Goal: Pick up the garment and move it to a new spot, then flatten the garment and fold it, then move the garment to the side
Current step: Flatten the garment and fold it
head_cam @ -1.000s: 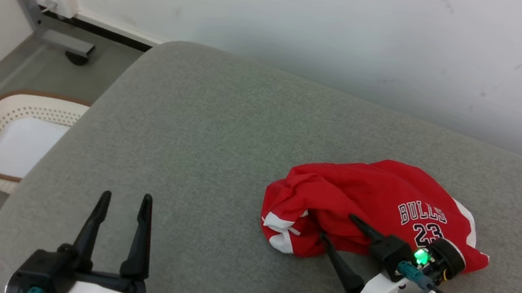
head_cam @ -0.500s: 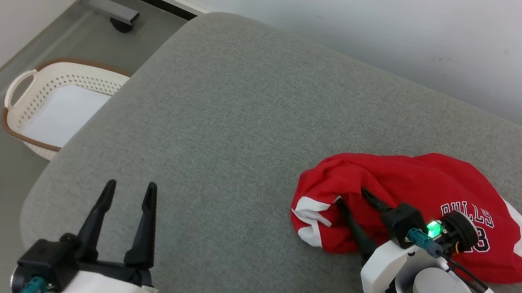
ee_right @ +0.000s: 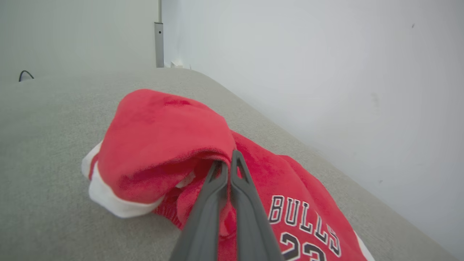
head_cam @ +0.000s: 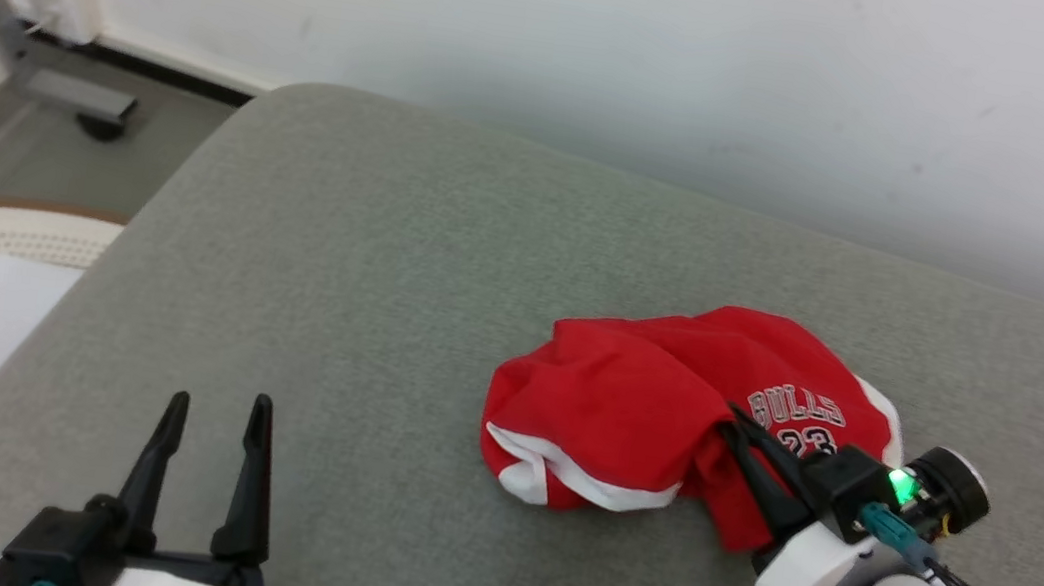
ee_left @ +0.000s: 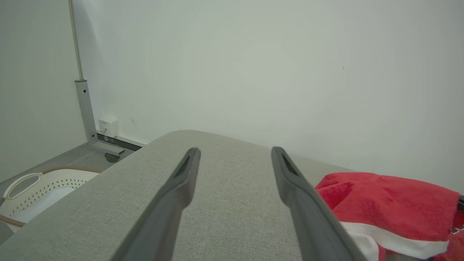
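On the right side of the cushion [head_cam: 367, 242], the garment [head_cam: 628, 408] lies in a crumpled red heap, lettering up, with a white-trimmed hem turned toward the left. Your right fingers [ee_right: 243, 195] are pressed together, their tips tucked under a raised fold near the heap's middle. A thin layer of red cloth appears to be pinched between them, though how much you have cannot be told. Your left fingers [head_cam: 248, 479] stand wide apart and hold nothing, hovering over bare cushion well to the left of the heap.

The step in hand looks like the pick-up, so the lift is what you must get right. Raise the right arm slowly and straight up first, and watch whether the whole heap follows or only one layer peels away. A grip near the middle will likely let both ends hang and drag, so gain height before you carry it sideways. The cloth is soft and slack, and a jerk may pull it out of a shallow pinch. If it slips, set it down and take a deeper bite of the fold. Aim for the open cushion toward the left, where there is room to spread it, but stop short of the edge above the basket [head_cam: 17, 219].
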Robot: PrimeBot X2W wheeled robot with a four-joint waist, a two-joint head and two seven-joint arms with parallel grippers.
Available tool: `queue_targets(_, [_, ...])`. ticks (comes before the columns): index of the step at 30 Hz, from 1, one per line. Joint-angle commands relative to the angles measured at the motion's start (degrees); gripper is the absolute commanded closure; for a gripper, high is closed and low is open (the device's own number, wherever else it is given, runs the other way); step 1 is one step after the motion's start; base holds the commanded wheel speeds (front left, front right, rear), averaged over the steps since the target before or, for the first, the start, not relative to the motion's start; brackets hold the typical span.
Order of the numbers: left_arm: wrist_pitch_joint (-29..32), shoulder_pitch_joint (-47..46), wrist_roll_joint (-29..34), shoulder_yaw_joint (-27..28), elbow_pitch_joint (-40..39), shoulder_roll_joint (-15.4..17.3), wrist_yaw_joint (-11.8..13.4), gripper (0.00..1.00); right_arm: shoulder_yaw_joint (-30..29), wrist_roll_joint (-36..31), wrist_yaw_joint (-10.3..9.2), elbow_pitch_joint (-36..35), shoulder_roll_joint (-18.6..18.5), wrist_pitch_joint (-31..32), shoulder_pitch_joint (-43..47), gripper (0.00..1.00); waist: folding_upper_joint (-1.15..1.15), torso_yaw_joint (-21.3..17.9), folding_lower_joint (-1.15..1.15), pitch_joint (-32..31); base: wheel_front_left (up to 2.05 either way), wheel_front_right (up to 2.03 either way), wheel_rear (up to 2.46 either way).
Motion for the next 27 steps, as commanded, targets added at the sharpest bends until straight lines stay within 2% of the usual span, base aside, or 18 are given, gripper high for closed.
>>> queue_targets(1, [0.0, 1.0, 1.0, 0.9, 0.1, 0.2, -0.4, 0.00, -0.7, 0.6, -0.16, -2.3, -1.6, -0.1, 2.2, 1.00, 0.00, -5.9, 0.00, -2.9, 0.00, 0.00, 0.00])
queue_targets(5, [0.0, 1.9, 1.5, 2.0, 0.1, 0.2, -1.0, 0.00, -0.9, 3.7, -0.16, -7.5, -6.6, 2.8, 4.9, 1.00, 0.00, -11.1, 0.00, -4.2, 0.00, 0.00, 0.00])
queue_targets(11, [0.0, 2.0, 1.8, 2.1, 0.2, 0.2, -1.4, 0.00, -1.9, 13.3, -0.16, -18.3, -15.4, 12.0, 7.9, 1.00, 0.00, -17.0, 0.00, -4.9, 0.00, 0.00, 0.00])
queue_targets(16, [0.0, 2.0, 2.1, 2.1, 0.6, 0.2, -1.6, 0.00, -3.0, 20.6, -0.16, -25.7, -23.4, 20.6, 10.2, 1.00, 0.00, -19.4, 0.00, -5.3, 0.00, 0.00, 0.00])
queue_targets(20, [0.0, 1.9, 2.1, 2.0, 0.8, 0.2, -1.8, 0.00, -3.6, 24.4, -0.16, -27.8, -26.8, 26.6, 12.3, 1.00, 0.00, -19.9, 0.00, -5.2, 0.00, 0.00, 0.00])
queue_targets(21, [0.0, 1.8, 2.1, 2.0, 0.9, 0.2, -1.9, 0.00, -3.4, 24.4, -0.16, -27.4, -27.3, 27.3, 12.6, 0.89, 0.00, -19.9, 0.00, -5.1, 0.00, 0.00, 0.00])
queue_targets(22, [0.0, 1.8, 2.1, 2.0, 0.9, 0.2, -1.9, 0.00, -3.4, 24.4, -0.16, -27.4, -27.3, 27.3, 12.6, 0.89, 0.00, -19.9, 0.00, -5.1, 0.00, 0.00, 0.00])
queue_targets(23, [0.0, 1.6, 2.2, 1.8, 1.1, 0.2, -2.0, 0.00, -3.2, 24.4, -0.16, -26.7, -27.3, 27.7, 13.0, 0.77, 0.00, -19.7, 0.00, -5.0, 0.00, 0.00, 0.00])
queue_targets(24, [0.0, 1.3, 2.2, 1.7, 1.1, 0.2, -2.0, 0.00, -3.2, 24.5, -0.16, -25.7, -27.0, 27.8, 13.3, 0.55, 0.00, -19.6, 0.00, -4.9, 0.00, 0.00, 0.00])
queue_targets(25, [0.0, 1.2, 2.1, 1.5, 1.3, 0.2, -2.2, 0.00, -3.2, 24.3, -0.16, -24.5, -26.6, 27.7, 13.5, 0.00, 0.00, -19.4, 0.00, -4.9, 0.00, 0.00, 0.00])
queue_targets(27, [0.0, 1.0, 2.0, 1.0, 1.8, 0.2, -2.3, 0.00, -3.0, 23.7, -0.16, -22.3, -25.5, 27.2, 13.8, 0.00, 0.00, -18.8, 0.00, -4.9, 0.00, 0.00, 0.00])
